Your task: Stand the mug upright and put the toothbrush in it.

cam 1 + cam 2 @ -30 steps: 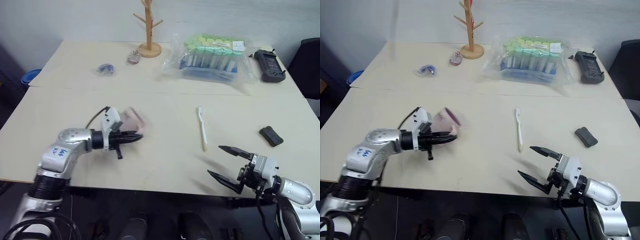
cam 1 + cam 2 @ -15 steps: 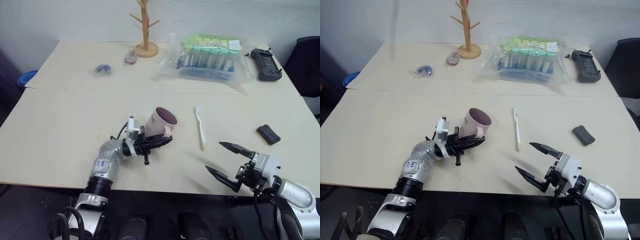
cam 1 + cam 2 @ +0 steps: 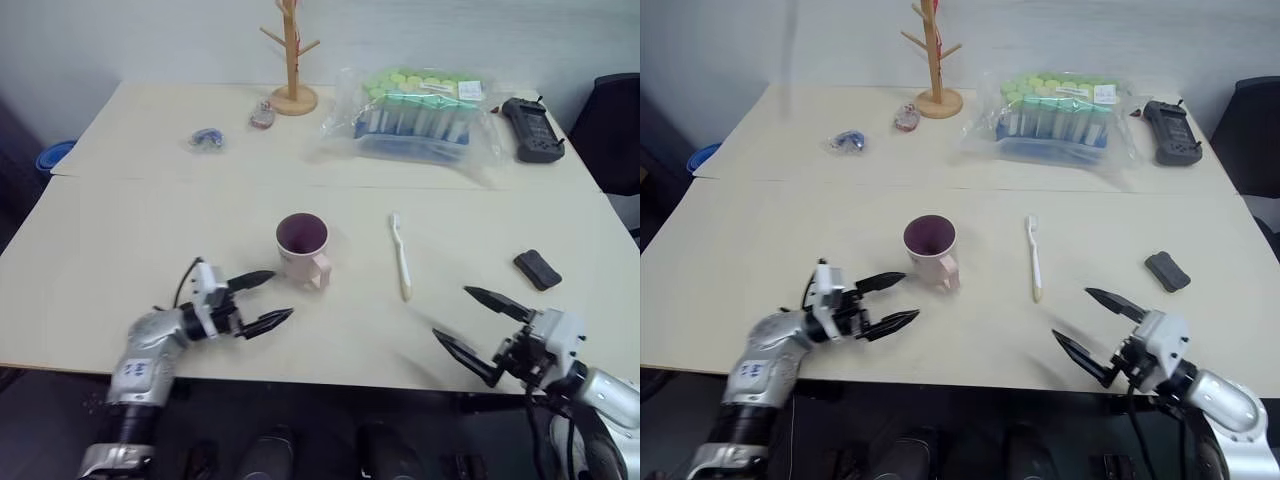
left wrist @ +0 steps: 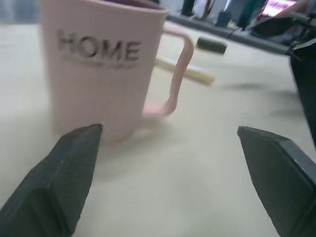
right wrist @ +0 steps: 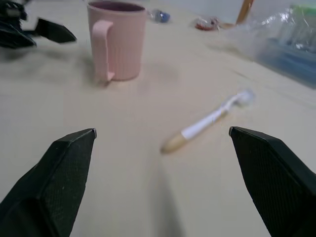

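the pale pink plastic-looking mug (image 3: pixel 303 250) with "home" in dark letters on its side stands upright on the pale cream surface (image 3: pixel 140 220). its mouth faces up and shows a dark purplish inside. its squared loop handle sticks out toward the near edge of the surface, on the side facing the toothbrush. the slim white toothbrush (image 3: pixel 401 256) with a cream handle end lies flat on the surface to the right of the mug, apart from it, with its small bristled head pointing away from the near edge.

the left gripper (image 3: pixel 262 300) hovers just beside the mug, on the near-left side, with its two black fingers spread apart and nothing between them; it does not touch the mug. the right gripper (image 3: pixel 482 324) sits well to the right of the mug, near the front edge, its fingers also wide apart and empty.

a small black rectangular block (image 3: pixel 538 270) lies far to the right of the mug, past the toothbrush. behind the mug, at the back of the surface, stand a wooden branched stand (image 3: pixel 291 55) and a clear plastic bag of green-capped tubes (image 3: pixel 418 112), with a black handheld device (image 3: pixel 528 128) to the right of the bag. a small blue wrapped item (image 3: pixel 207 137) lies behind the mug to the left, near a small round trinket (image 3: pixel 263 117) at the foot of the stand. a seam runs across the surface behind the mug, and a plain light wall rises behind the surface.
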